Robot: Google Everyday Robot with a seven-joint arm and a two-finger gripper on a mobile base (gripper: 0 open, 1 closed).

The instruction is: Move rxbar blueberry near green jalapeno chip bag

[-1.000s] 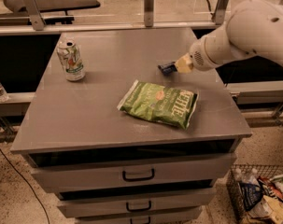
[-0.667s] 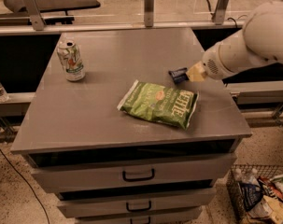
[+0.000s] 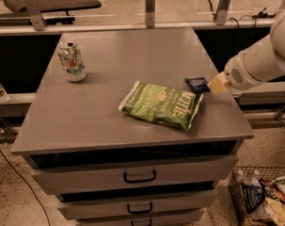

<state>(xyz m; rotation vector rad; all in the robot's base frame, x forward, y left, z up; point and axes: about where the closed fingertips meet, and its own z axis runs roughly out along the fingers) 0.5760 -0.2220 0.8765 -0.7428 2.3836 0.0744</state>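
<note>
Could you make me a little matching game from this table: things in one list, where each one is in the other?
1 drink can
2 green jalapeno chip bag
3 rxbar blueberry
4 gripper

A lies flat, front middle
B stands upright, far left
C at the right edge of the table, beside the bar
D dark blue, by the bag's right end

Pairs: 1-B, 2-A, 3-D, 4-C

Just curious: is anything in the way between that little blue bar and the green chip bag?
Nothing visible. The gripper, near the right edge of the table, is at the rxbar blueberry just beside the right end of the green jalapeno chip bag; the can stands far off, back left.
</note>
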